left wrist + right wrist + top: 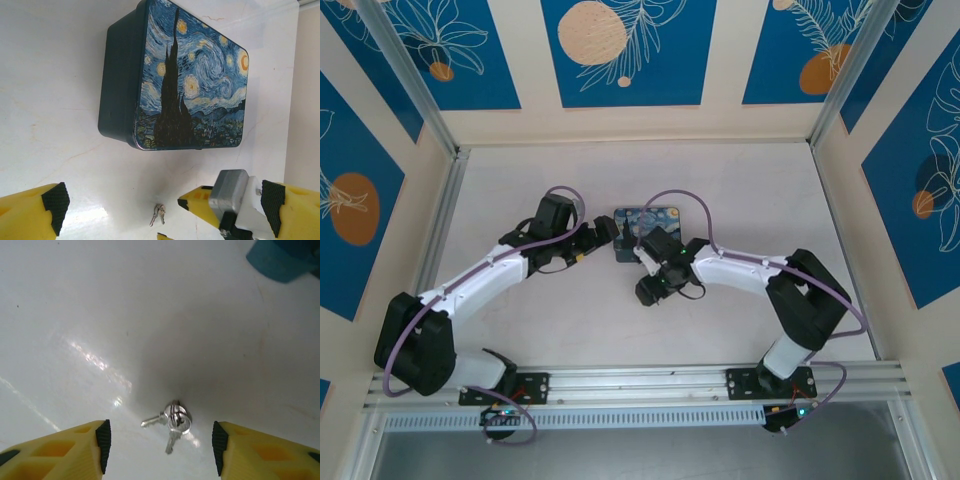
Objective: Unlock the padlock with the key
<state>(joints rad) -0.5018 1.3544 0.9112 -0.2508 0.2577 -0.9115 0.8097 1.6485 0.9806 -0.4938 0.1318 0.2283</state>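
Note:
The key is a tiny silvery one, joined with a second key on a small ring, and lies flat on the white table. My right gripper hangs just above it, open, one black pad on each side and nothing touching. In the left wrist view the key lies below the tin, beside the right gripper and its yellow fingers. My left gripper stands wide open around that spot, holding nothing. From above, the left gripper and right gripper meet near the tin. The padlock is out of view.
A square tin printed with a blue swirly night-sky painting lies on the table just beyond the grippers; it is the tin at the table's middle. Metal rails and patterned walls bound the table.

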